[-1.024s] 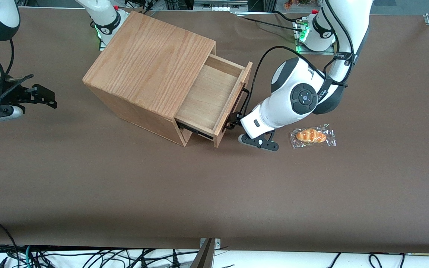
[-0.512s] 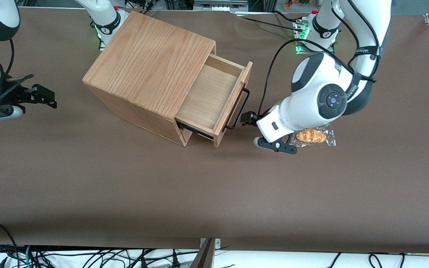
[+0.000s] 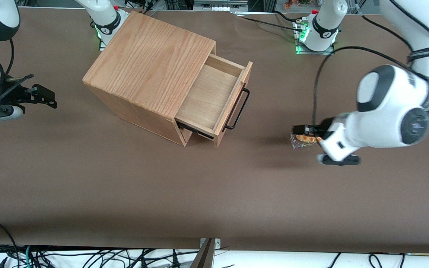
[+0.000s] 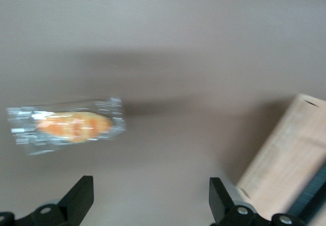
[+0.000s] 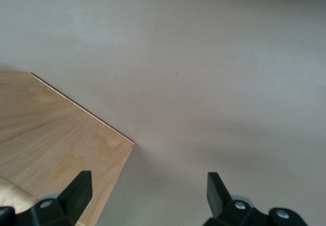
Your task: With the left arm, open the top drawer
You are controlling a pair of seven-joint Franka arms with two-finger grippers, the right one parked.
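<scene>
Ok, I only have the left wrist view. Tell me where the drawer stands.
Observer: The shallow light oak top drawer is pulled well out of its cube-like oak cabinet.
Operator: Now give me the hand's position.
Observer: The black two-finger hand, open, hangs above the clear-wrapped orange bread roll, apart from the drawer's long black bar handle, toward the working arm's end of the table.
</scene>
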